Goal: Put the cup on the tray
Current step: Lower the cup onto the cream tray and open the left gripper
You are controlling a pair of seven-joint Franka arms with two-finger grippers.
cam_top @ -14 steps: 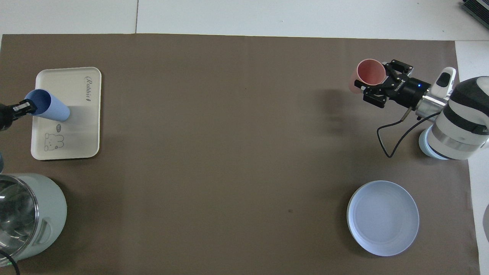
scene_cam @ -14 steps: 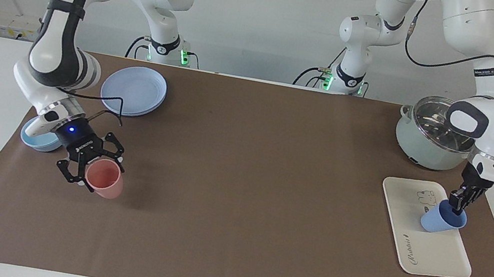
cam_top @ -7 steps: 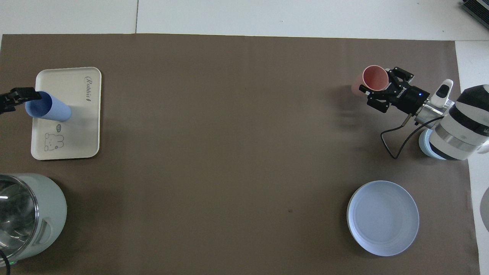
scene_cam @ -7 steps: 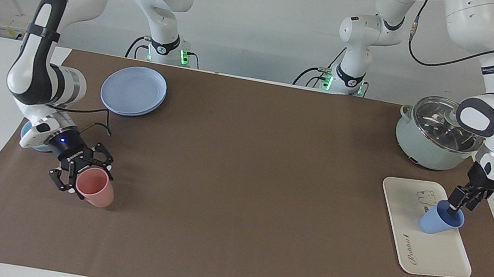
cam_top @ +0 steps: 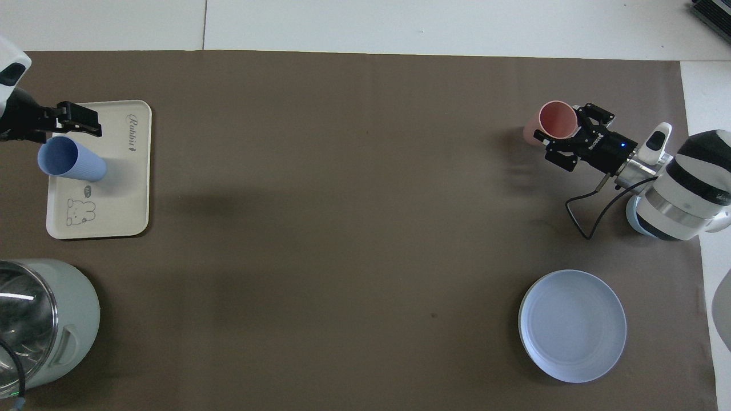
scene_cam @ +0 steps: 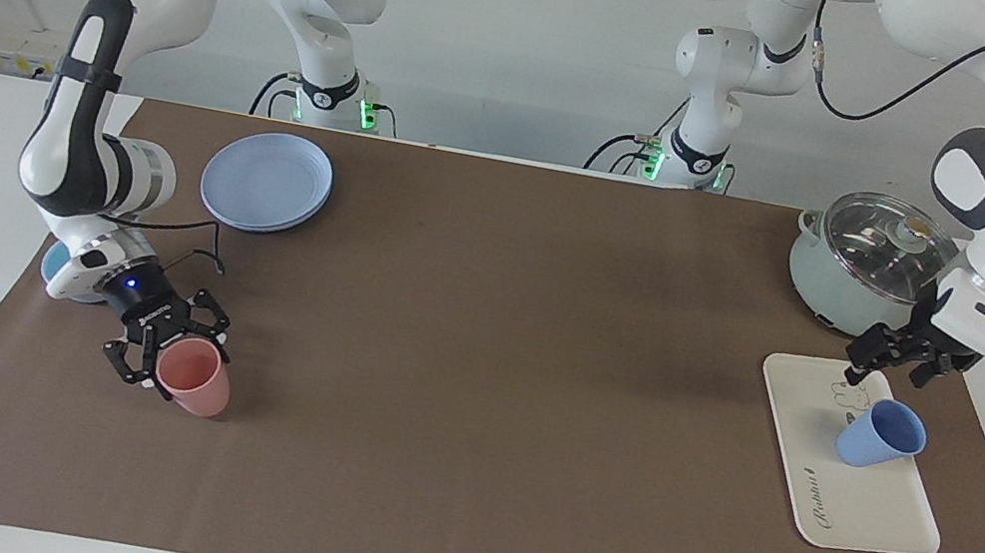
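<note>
The blue cup (scene_cam: 880,434) stands free on the cream-white tray (scene_cam: 858,503) at the left arm's end of the table, beside the animal drawing. It also shows in the overhead view (cam_top: 68,161), on the tray (cam_top: 114,194). My left gripper (scene_cam: 893,363) is open and empty, raised over the tray just above the cup, and it also shows in the overhead view (cam_top: 85,120). My right gripper (scene_cam: 160,350) is shut on an upright salmon-pink cup (scene_cam: 196,376) low over the brown mat at the right arm's end; in the overhead view the gripper (cam_top: 562,134) grips that cup (cam_top: 551,117) at its rim.
A pale green pot with a glass lid (scene_cam: 857,275) stands nearer to the robots than the tray. Stacked round blue plates (scene_cam: 266,179) lie near the right arm's base. A light-blue bowl (scene_cam: 59,273) is partly hidden under the right arm.
My left gripper let go of the blue cup, opened and rose above the tray; the cup stays on the tray. My right gripper lowered slightly with the pink cup.
</note>
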